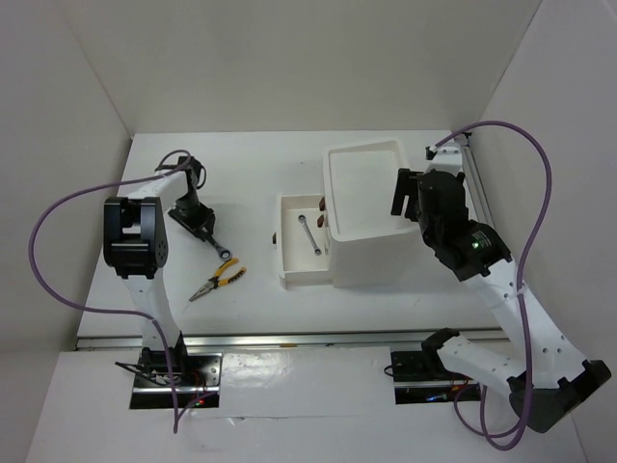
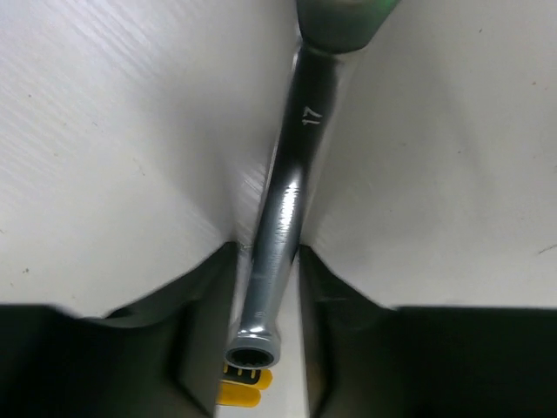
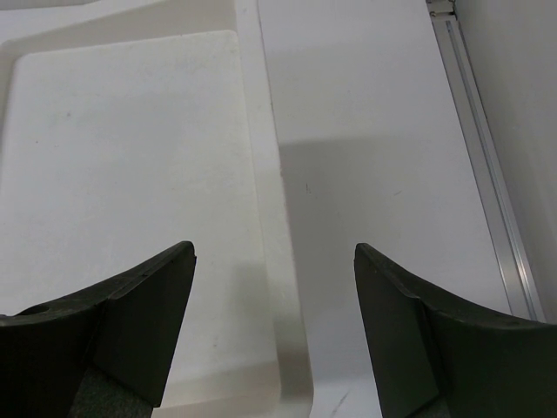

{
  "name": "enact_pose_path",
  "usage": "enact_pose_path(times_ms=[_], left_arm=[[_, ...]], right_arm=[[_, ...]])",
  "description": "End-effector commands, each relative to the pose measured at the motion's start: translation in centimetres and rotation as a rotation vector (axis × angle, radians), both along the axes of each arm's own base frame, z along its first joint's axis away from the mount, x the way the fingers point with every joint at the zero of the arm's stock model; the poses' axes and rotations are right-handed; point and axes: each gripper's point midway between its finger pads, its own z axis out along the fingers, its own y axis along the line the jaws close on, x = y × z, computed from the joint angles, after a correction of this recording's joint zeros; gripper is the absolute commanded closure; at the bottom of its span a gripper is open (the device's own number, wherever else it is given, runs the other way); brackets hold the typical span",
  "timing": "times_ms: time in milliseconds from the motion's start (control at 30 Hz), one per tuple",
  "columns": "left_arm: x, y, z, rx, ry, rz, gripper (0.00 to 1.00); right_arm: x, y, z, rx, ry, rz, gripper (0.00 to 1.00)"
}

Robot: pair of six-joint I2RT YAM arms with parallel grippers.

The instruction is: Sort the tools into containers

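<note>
My left gripper (image 1: 198,224) (image 2: 267,261) is shut on a silver wrench (image 2: 291,183) marked 17, low over the table at the left. The wrench's ring end (image 1: 227,253) sticks out toward the front. A green sheen shows on its far end. Yellow-black pliers (image 1: 218,279) lie just in front, and their yellow grips (image 2: 239,389) show under the ring end. The white box unit (image 1: 378,260) stands in the middle with one drawer (image 1: 286,272) pulled out left, holding a second wrench (image 1: 310,236). My right gripper (image 1: 403,198) (image 3: 274,261) is open and empty above the top tray's right rim (image 3: 270,174).
Two dark red-brown handles (image 1: 319,214) show by the open drawer. An aluminium rail (image 3: 487,174) runs along the right wall. Purple cables loop off both arms. White walls close in the table on the left, back and right.
</note>
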Motion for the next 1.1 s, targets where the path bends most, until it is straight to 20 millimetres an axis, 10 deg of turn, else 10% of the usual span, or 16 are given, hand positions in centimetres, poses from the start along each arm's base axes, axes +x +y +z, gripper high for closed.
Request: enact_pose_path(times_ms=[0, 200, 333, 667, 1067], left_arm=[[-2.4, 2.1, -3.3, 0.081, 0.134, 0.018, 0.59], [-3.6, 2.3, -5.4, 0.077, 0.204, -0.066, 1.00], [-3.2, 1.8, -6.1, 0.058, 0.212, -0.156, 1.00], [4.0, -4.0, 7.4, -0.004, -0.405, -0.408, 1.00], [4.0, -11.6, 17.8, -0.214, -0.777, -0.639, 1.00]], right_arm=[[-0.1, -0.1, 1.9, 0.014, -0.069, -0.008, 0.19], [-0.8, -0.4, 2.9, 0.013, -0.091, -0.017, 0.19], [-0.8, 0.0, 2.7, 0.014, -0.091, -0.008, 0.19], [-1.2, -0.3, 2.8, 0.011, -0.101, -0.017, 0.19], [-1.7, -0.6, 2.5, -0.028, -0.089, -0.043, 0.19]])
